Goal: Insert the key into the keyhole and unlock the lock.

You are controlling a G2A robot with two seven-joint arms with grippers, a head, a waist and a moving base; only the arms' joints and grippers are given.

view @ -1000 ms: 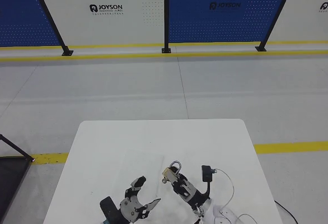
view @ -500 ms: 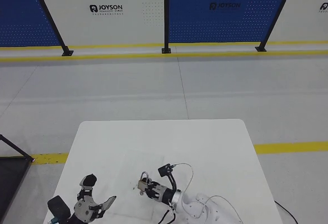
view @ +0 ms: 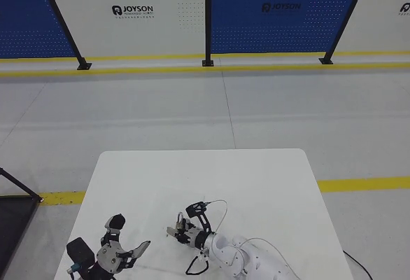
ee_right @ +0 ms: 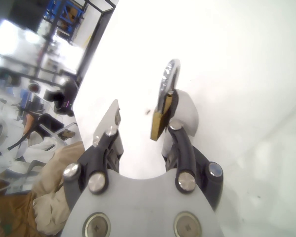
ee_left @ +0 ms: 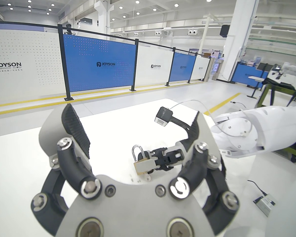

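Padlock step, and I'm at the lock now. My right pincer sits low over the white table, its fingers apart. The brass padlock leans edge-on against one finger. The other finger stands off, with bare table between it and the lock. So nothing is clamped. The shackle looks closed and points away from my wrist. I cannot tell whether the body rests on the table or only on that finger.

My left pincer hangs wide apart and holds nothing, near the table's front edge and well apart from the lock. It faces the lock squarely, though: from that wrist the padlock shows between my two pads, farther off, at the tip of my right pincer. Just under the brass body lies a small silvery piece. It may be the key, but it is too small to tell, and I cannot see whether it sits in the keyhole.

I judge this to be the setting-up step: the lock is being set down and is not yet unlocked. The next move is to finish opening my right fingers and back away, leaving the padlock on the table. Then I need a fine pinch on the key, kept straight in line with the keyhole before any turn.
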